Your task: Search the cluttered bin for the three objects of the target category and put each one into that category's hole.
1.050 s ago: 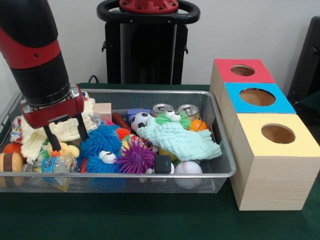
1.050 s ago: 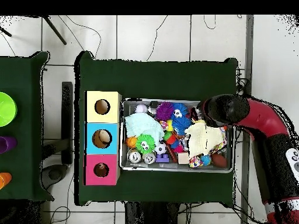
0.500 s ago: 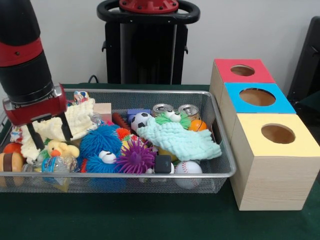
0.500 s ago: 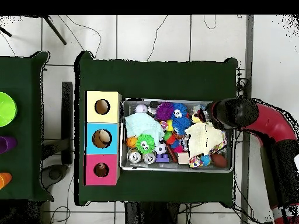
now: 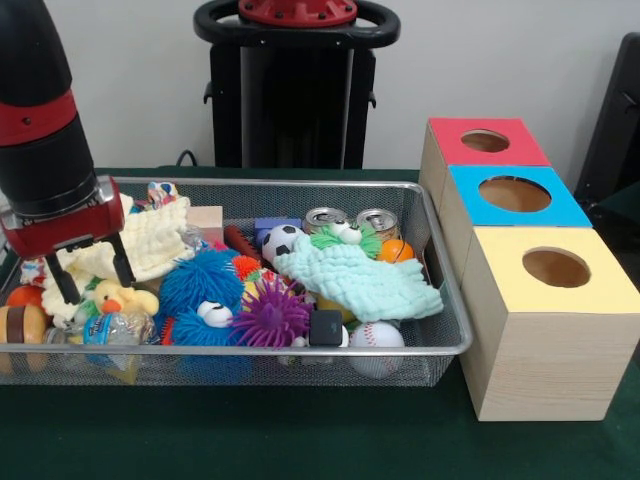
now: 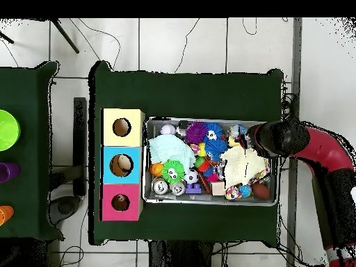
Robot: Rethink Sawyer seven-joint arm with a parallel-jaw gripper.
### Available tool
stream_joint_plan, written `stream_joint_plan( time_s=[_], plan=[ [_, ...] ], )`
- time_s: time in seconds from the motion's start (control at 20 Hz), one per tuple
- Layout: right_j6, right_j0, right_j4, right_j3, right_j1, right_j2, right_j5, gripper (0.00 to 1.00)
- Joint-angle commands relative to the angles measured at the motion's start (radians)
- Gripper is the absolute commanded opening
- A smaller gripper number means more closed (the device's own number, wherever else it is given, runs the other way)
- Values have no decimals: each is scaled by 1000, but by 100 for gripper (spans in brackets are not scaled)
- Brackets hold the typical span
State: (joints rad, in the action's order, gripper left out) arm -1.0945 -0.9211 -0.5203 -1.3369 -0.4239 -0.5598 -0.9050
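My gripper (image 5: 93, 275) hangs open over the left end of the wire mesh bin (image 5: 300, 350), its two black fingers (image 5: 124, 263) apart just above a cream cloth (image 5: 150, 245) and a yellow duck (image 5: 120, 298). Nothing is held. The bin holds blue fuzzy balls (image 5: 205, 285), a purple spiky ball (image 5: 270, 312), a mint cloth (image 5: 365, 280), two cans (image 5: 350, 220), a soccer ball (image 5: 282, 240), a baseball (image 5: 377, 336) and an orange ball (image 5: 397, 250). From above, the gripper (image 6: 268, 138) sits at the bin's right end (image 6: 277, 167).
Three wooden boxes with round holes stand right of the bin: red (image 5: 450, 135), blue (image 5: 560, 207), yellow (image 5: 600, 285). From above they line up left of the bin: yellow (image 6: 108, 118), blue (image 6: 108, 165), red (image 6: 108, 203). A separate table holds coloured cups (image 6: 5, 129).
The gripper has moved left in the front view, from over the duck and blue fuzzy ball to the bin's left end. It stayed open and empty. The objects lie as before.
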Motion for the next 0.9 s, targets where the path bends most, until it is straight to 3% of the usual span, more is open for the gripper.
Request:
stream_joint_plan(
  time_s=[0.05, 0.9],
  plan=[
    [303, -29, -76, -37, 30, -85, 37, 100],
    [223, -70, -110, -148, 4, -89, 93, 100]
  ],
)
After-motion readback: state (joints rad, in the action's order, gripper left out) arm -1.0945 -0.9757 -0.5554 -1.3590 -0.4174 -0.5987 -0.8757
